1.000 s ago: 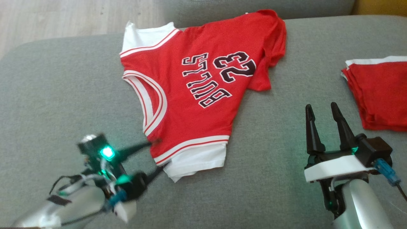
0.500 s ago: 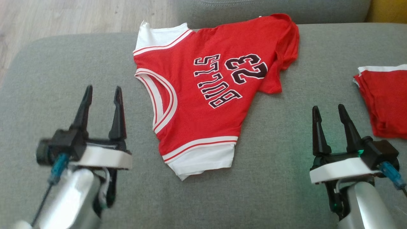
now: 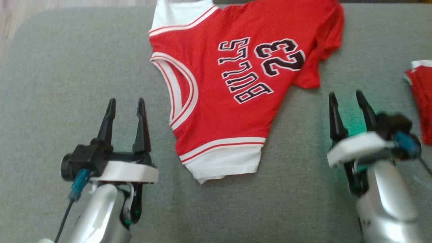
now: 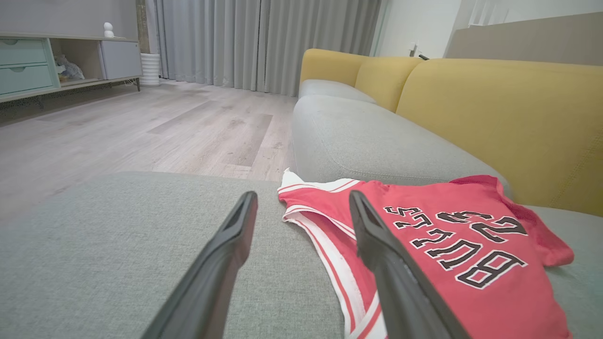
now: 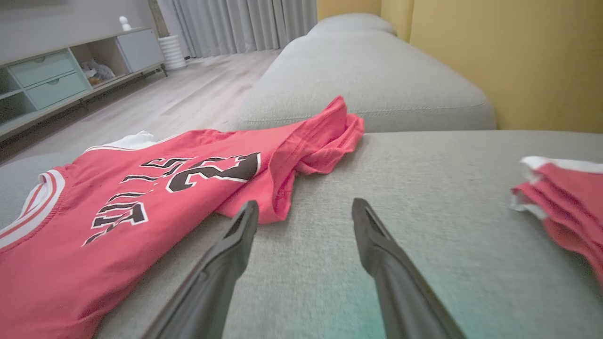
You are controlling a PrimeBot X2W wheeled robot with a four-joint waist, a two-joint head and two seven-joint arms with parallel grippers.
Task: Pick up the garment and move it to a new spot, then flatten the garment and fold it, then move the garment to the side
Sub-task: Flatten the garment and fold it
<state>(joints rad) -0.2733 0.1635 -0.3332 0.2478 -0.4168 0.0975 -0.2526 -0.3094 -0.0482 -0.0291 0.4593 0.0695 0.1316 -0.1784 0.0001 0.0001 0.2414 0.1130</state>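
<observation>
The garment (image 3: 233, 87) is a red jersey with white trim and black "BULLS 23" lettering, spread mostly flat on the grey sofa cushion (image 3: 67, 84), its right side rumpled. It also lies ahead in the left wrist view (image 4: 447, 245) and the right wrist view (image 5: 141, 202). My left gripper (image 3: 125, 103) stands open and empty just left of the jersey's armhole, above the cushion. My right gripper (image 3: 346, 96) is open and empty to the right of the jersey, near its rumpled edge.
A folded red and white garment (image 3: 420, 98) lies at the right edge of the cushion, also seen in the right wrist view (image 5: 560, 197). Yellow backrests (image 4: 509, 122) rise behind the seat. Wooden floor (image 4: 118, 132) and a low cabinet (image 4: 56, 61) lie beyond the sofa's end.
My left gripper has moved away from the jersey's lower corner, swung back and now points forward, open. The head camera has tilted, shifting the whole picture. The right gripper has come down slightly.
</observation>
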